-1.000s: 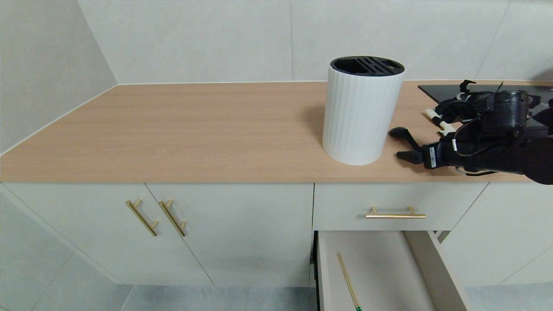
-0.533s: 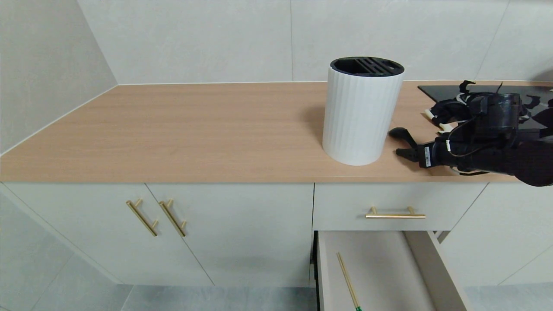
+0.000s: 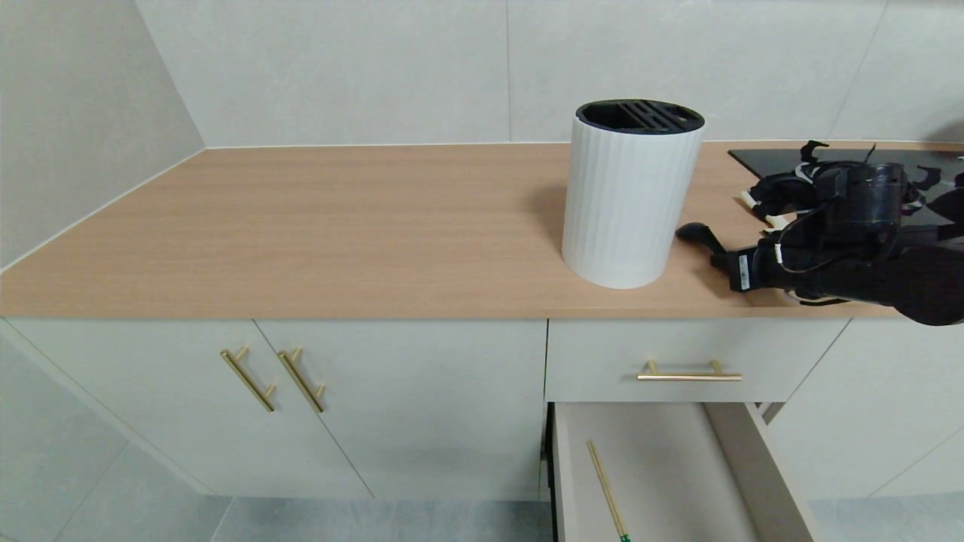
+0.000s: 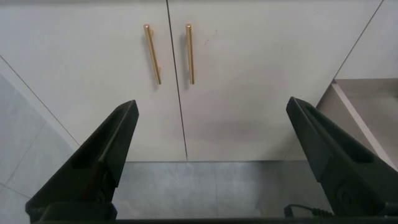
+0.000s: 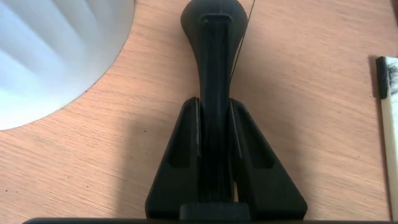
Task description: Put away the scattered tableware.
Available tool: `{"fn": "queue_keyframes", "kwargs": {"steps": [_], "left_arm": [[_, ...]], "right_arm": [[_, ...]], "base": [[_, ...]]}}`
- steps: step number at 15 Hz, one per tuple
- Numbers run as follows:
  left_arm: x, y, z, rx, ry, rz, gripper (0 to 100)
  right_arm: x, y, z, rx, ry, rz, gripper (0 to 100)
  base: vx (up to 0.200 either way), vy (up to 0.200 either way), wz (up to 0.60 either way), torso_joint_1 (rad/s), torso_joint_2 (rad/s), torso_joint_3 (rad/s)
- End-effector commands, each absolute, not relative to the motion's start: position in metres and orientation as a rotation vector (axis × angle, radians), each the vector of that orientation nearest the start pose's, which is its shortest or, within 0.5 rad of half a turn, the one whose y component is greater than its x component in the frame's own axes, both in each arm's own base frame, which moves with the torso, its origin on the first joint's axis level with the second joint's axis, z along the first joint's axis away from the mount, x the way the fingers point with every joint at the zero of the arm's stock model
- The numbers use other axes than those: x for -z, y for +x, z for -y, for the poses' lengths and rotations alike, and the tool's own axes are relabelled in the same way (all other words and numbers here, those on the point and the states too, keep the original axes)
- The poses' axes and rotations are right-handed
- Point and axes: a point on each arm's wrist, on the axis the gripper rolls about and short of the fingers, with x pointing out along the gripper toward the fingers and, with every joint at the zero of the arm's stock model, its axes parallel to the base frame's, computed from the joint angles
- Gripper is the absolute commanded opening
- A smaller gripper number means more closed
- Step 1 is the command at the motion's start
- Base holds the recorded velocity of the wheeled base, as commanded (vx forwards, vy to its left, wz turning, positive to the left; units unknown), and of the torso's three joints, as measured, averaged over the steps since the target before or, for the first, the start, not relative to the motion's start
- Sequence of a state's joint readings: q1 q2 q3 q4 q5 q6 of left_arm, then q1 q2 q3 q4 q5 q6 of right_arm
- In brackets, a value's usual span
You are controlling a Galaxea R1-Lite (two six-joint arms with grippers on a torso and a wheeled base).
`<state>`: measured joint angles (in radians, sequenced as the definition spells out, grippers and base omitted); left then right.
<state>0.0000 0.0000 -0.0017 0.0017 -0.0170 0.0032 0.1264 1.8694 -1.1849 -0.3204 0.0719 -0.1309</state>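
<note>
Just beside the foot of the tall white ribbed cylindrical holder (image 3: 629, 196) lies a slim black utensil (image 5: 214, 74) with a bulbous rounded end, flat on the pale wooden countertop (image 3: 339, 226). The right gripper (image 5: 214, 109) has it pinched: in the right wrist view the two black fingers press narrowly against either flank of the shaft, with no gap to be seen. The utensil's long axis runs in line with the gripper's own reach. Its rounded end points away from the wrist and towards the holder, near the holder's base but apart from it. The right arm is the nearer by far. The left gripper (image 4: 211, 107) hangs wide open well below, before the white cabinet doors (image 4: 168, 53) with brass bar handles. My judgement is that the coming move leads away from the holder, out over the counter's front edge towards the open drawer. The open white drawer (image 3: 663, 467), holding a thin wooden chopstick (image 3: 606, 489), lies below the counter's edge. Whether the utensil is a knife, spoon or ladle cannot be told. A white-handled utensil (image 5: 387, 124) lies near, towards the black glass hob (image 3: 768, 156), mostly hidden by the arm in the head view.
</note>
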Motion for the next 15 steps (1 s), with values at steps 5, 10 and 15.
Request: {"fn": "queue_keyframes", "kwargs": {"steps": [5, 10, 15], "left_arm": [[-0.076, -0.023, 0.000, 0.017, 0.003, -0.002, 100], [-0.076, -0.023, 0.000, 0.017, 0.003, -0.002, 100], [-0.076, -0.023, 0.000, 0.017, 0.003, -0.002, 100]], "right_arm": [[-0.233, 0.297, -0.052, -0.227, -0.046, -0.290, 0], [-0.237, 0.211, -0.042, -0.265, -0.012, -0.251, 0], [-0.210, 0.160, -0.044, -0.348, -0.049, -0.285, 0]], "base": [[0.000, 0.000, 0.00, 0.000, 0.00, 0.000], [0.000, 0.000, 0.00, 0.000, 0.00, 0.000], [0.000, 0.000, 0.00, 0.000, 0.00, 0.000]]}}
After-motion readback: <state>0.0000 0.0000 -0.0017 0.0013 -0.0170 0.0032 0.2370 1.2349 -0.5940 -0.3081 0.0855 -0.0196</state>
